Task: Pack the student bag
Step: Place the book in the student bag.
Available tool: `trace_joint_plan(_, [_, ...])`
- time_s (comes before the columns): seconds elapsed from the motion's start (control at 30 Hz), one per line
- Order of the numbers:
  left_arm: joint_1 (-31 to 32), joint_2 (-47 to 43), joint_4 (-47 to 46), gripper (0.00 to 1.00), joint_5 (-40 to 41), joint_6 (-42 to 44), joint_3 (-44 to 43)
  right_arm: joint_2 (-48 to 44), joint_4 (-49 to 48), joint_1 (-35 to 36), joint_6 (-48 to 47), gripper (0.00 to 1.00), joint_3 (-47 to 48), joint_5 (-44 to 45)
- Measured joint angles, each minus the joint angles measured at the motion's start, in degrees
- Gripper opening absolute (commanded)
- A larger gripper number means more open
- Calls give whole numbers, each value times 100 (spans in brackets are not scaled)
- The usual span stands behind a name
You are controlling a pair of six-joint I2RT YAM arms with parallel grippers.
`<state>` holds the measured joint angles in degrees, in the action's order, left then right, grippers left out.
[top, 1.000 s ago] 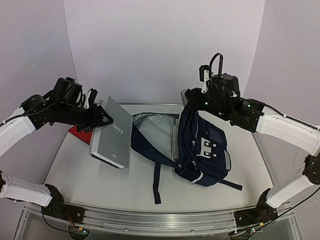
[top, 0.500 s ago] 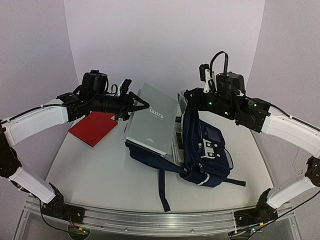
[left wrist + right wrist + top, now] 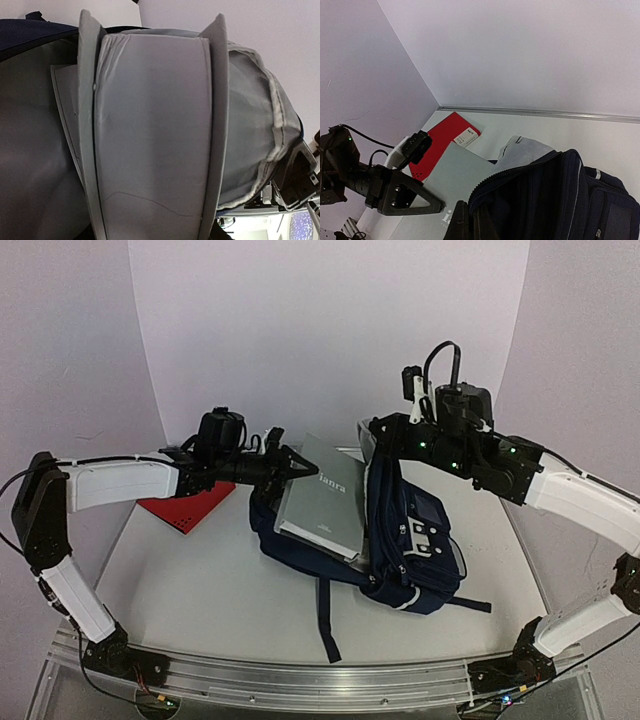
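The student bag (image 3: 410,540) lies mid-table, navy with grey lining, its opening facing left. My right gripper (image 3: 374,430) is shut on the bag's zipped upper edge and holds it lifted; its fingers (image 3: 462,225) pinch that edge in the right wrist view. My left gripper (image 3: 298,468) is shut on a grey book (image 3: 325,502), tilted with its far end at the bag's opening. In the left wrist view the grey book (image 3: 155,140) fills the frame, with the bag's grey lining (image 3: 250,125) around it. A red book (image 3: 185,505) lies flat on the table at the left.
The red book (image 3: 442,145) also shows in the right wrist view, beside the grey book (image 3: 457,180) and the left gripper (image 3: 417,200). A dark strap (image 3: 325,620) trails toward the near edge. The white table (image 3: 190,580) has raised walls behind it.
My left arm has carried the grey book from the left side rightward and lowered it to the bag's opening. The red book is uncovered. My right gripper still holds the bag's edge.
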<state>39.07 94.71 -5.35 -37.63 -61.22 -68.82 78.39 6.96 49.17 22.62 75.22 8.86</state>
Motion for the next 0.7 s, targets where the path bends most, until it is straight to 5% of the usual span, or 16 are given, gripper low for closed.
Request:
trace_joint_plan(0.47, [506, 1390, -1392, 31, 833, -715, -258, 0, -128, 0, 86, 0, -37, -38])
trace_joint_plan(0.7, [848, 2061, -1477, 48, 1229, -767, -814, 0, -251, 0, 104, 0, -133, 66])
